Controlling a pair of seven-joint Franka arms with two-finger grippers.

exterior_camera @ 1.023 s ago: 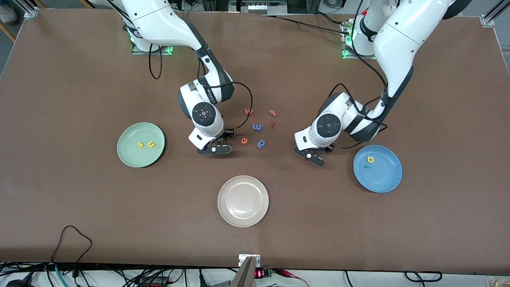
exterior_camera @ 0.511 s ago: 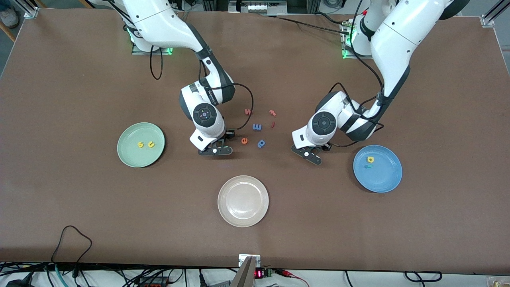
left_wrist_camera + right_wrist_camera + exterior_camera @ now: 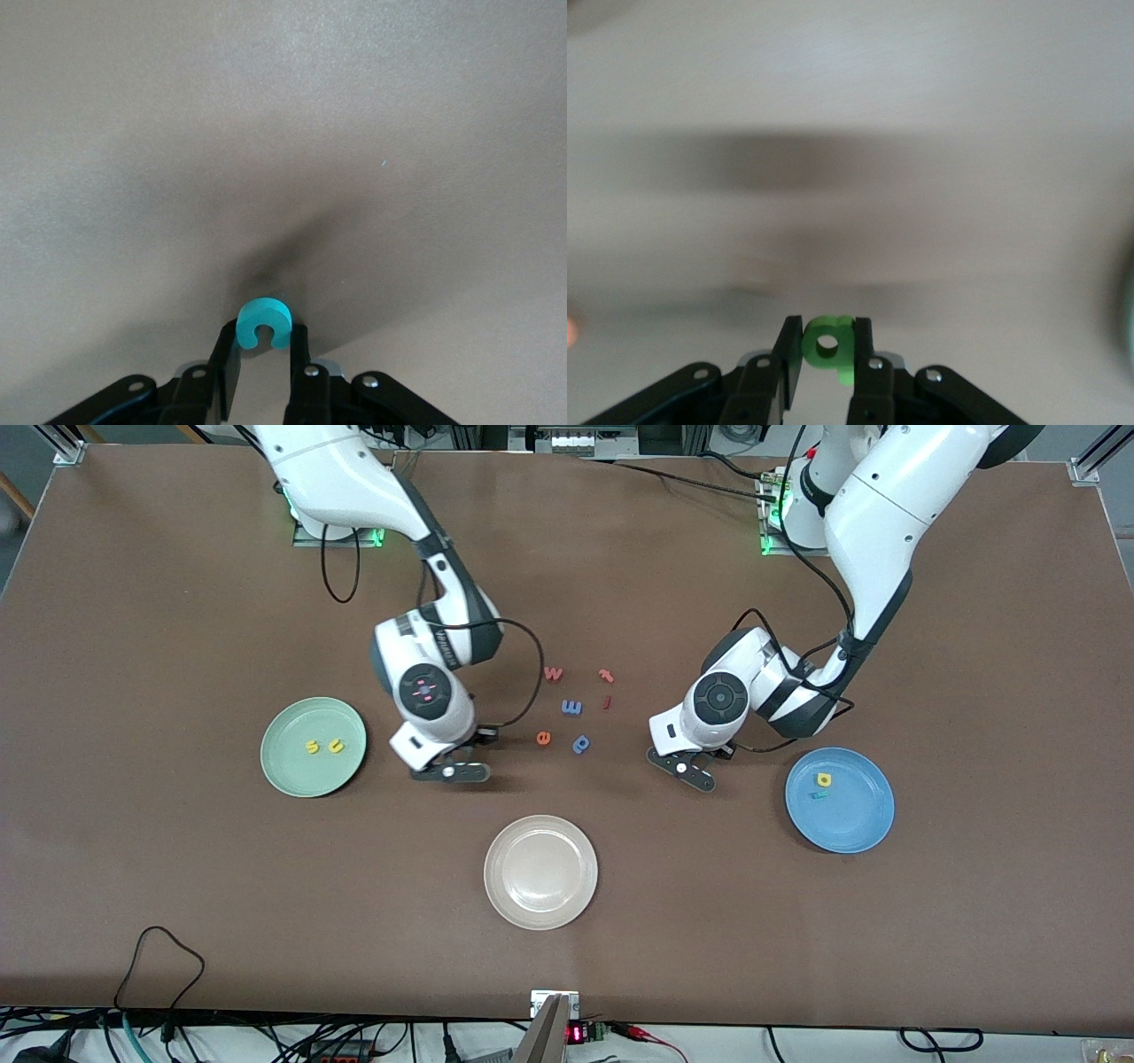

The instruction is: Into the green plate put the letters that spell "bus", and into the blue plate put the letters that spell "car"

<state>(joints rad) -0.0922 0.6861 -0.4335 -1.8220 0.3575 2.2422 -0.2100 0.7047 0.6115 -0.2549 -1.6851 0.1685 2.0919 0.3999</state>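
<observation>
My left gripper (image 3: 694, 772) is low at the table between the loose letters and the blue plate (image 3: 852, 825). It is shut on the teal "c" (image 3: 263, 320), pinched between its fingertips. My right gripper (image 3: 449, 772) is over bare table beside the green plate (image 3: 299, 776), shut on the green "b" (image 3: 827, 345). The yellow "s" (image 3: 312, 747) and yellow "u" (image 3: 336, 746) lie in the green plate. In the blue plate lie the yellow "a" (image 3: 824, 779) and the teal "r" (image 3: 819, 795).
A beige plate (image 3: 540, 911) sits nearer the front camera, mid-table. Loose letters lie between the two grippers: a red "w" (image 3: 553, 674), two more red letters (image 3: 606, 676), a blue "m" (image 3: 571, 708), an orange "e" (image 3: 543, 737) and a blue "p" (image 3: 580, 743).
My right gripper has shut on the "b" and carried it toward the green plate. My left gripper has shut on the "c" and stayed in place.
</observation>
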